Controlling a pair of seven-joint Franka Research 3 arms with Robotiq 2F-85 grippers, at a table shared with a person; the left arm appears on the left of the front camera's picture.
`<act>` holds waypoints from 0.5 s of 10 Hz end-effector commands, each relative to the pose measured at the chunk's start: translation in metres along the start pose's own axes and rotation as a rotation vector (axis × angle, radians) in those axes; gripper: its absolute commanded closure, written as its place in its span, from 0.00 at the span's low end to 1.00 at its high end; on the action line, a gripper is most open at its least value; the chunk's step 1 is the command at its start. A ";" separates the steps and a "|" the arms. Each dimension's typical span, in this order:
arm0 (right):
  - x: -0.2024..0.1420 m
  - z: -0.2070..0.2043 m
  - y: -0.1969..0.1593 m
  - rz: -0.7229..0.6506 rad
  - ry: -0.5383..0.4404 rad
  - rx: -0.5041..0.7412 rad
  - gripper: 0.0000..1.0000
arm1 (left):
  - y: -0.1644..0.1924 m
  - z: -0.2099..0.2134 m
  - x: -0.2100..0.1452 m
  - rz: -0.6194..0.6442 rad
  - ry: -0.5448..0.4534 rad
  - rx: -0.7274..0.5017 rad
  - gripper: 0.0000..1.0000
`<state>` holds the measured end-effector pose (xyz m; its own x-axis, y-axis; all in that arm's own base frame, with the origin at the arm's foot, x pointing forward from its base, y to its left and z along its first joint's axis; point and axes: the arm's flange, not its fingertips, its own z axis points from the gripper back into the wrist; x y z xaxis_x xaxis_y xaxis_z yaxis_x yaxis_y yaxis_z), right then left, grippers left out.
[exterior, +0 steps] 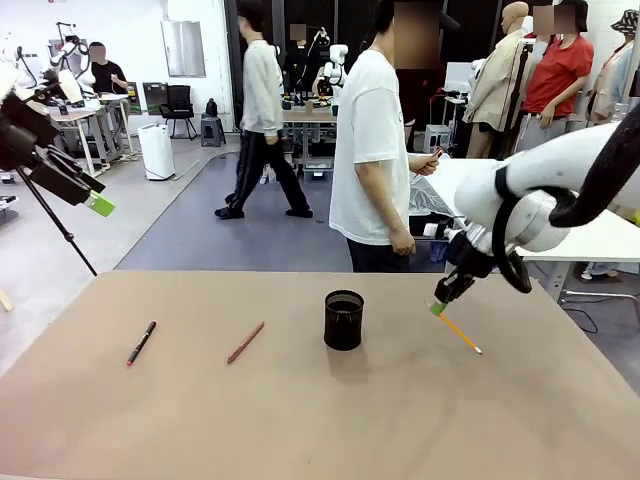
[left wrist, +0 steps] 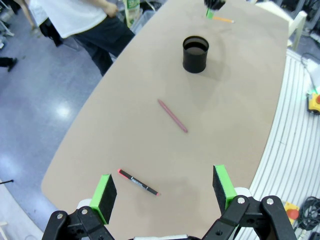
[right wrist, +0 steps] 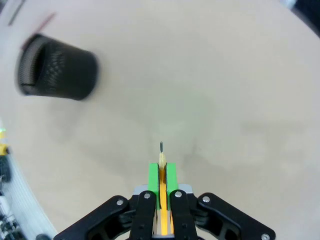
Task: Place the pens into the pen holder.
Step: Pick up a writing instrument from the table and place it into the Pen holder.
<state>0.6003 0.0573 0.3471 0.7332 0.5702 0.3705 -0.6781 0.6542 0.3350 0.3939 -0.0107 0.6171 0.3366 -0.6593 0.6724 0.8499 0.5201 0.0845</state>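
— Where's the right gripper [exterior: 438,308]?
— I have it just right of the pen holder [exterior: 343,320], pads pinched on the orange-yellow pencil [exterior: 462,335].
— And the left gripper [left wrist: 162,185]?
— I see it raised, well left of the holder, fingers spread wide around nothing. The pink pen [exterior: 245,342] lies left of the holder, the black pen [exterior: 141,342] farther left.

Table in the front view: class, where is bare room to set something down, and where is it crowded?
Free: the near half of the table, in front of the black pen, reddish-pink pen and pen holder. Crowded: right of the pen holder, where the right gripper holds the orange-yellow pencil.
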 end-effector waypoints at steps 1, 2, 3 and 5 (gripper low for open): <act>-0.027 0.042 0.002 0.179 -0.105 0.207 1.00 | 0.001 0.001 0.000 -0.001 -0.005 -0.003 0.00; -0.036 0.060 0.008 0.275 -0.185 0.288 1.00 | 0.001 0.001 0.000 -0.001 -0.005 -0.003 0.00; -0.042 0.078 0.010 0.382 -0.275 0.345 1.00 | 0.001 0.001 0.000 -0.001 -0.005 -0.003 0.00; -0.048 0.111 0.006 0.533 -0.465 0.397 1.00 | 0.001 0.001 0.000 -0.001 -0.005 -0.003 0.00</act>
<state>0.5575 -0.0139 0.4305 0.3180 0.4942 0.8091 -0.9481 0.1588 0.2756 0.3939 -0.0107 0.6170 0.3368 -0.6593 0.6723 0.8498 0.5202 0.0845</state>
